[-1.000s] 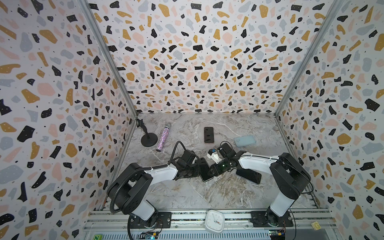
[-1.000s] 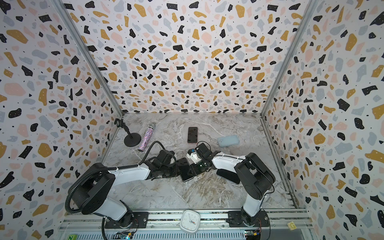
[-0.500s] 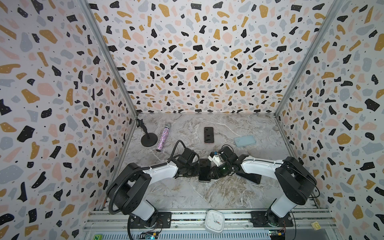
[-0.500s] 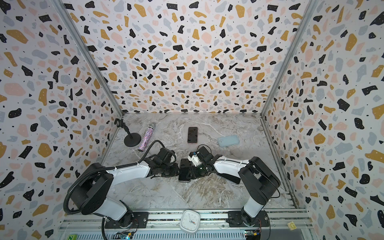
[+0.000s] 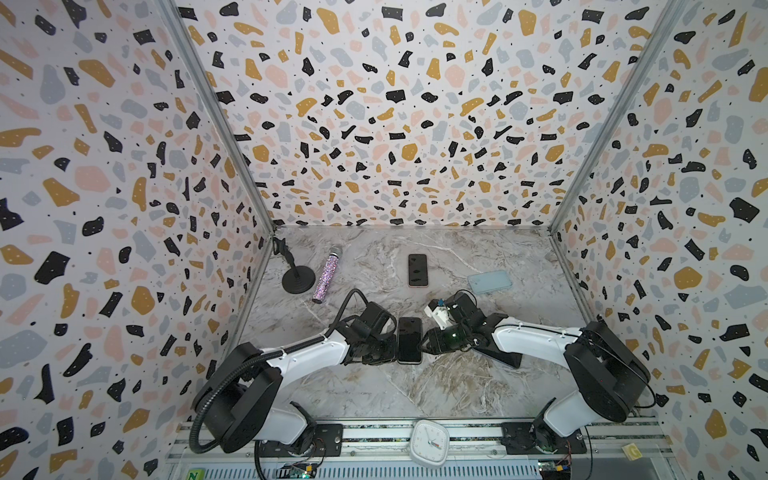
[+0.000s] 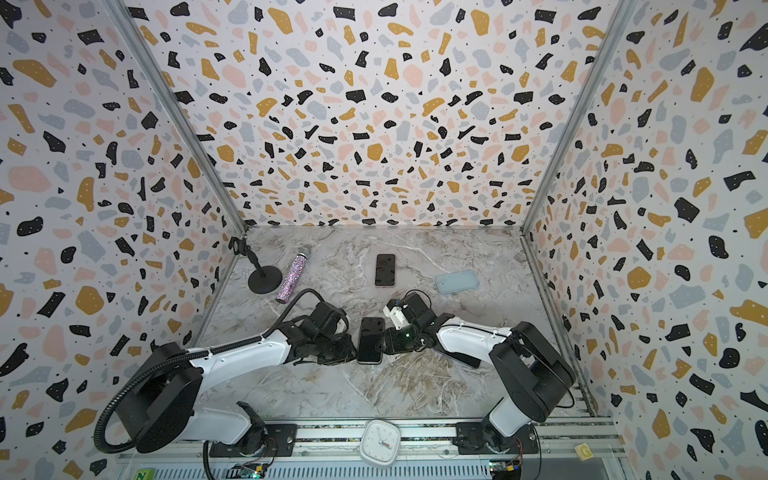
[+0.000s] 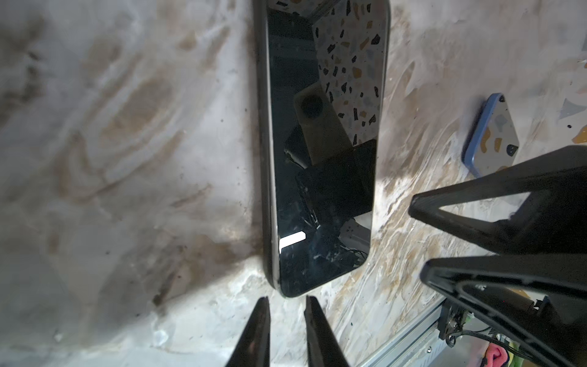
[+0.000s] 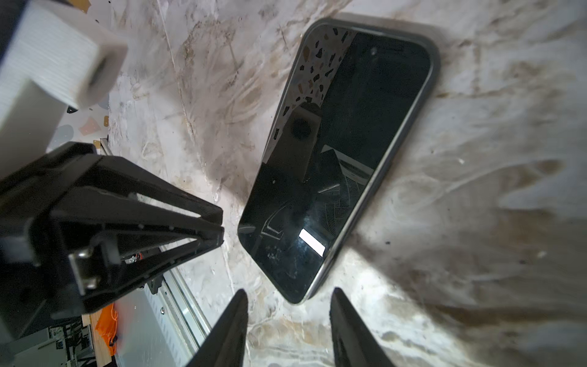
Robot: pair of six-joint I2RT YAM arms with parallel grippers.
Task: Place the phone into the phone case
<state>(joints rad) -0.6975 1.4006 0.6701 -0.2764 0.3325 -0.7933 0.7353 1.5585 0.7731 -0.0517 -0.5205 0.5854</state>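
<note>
The left hand (image 7: 286,300) is hovering low with its fingers drawn almost together, a narrow gap showing and nothing in it, the tips pointing at one corner of the phone (image 7: 320,159). The right hand (image 8: 287,292) is standing released, its fingers wider apart and empty, aiming at the phone from the opposite side. Between them the phone is lying flat, screen up, in the middle of the bench (image 5: 374,386), nearer the front edge than the back. A dark rim is running round it, which I am taking for the phone case (image 8: 434,60), though I cannot tell whether every corner is seated. Toward the back edge a second phone (image 5: 417,270) and a pale blue case (image 5: 489,281) are lying apart. The danger is sitting in the closeness. A push from one hand alone would likely be sliding the phone across the slick marble or prying an unseated corner loose. Both hands closing in together could be knocking fingers.
</note>
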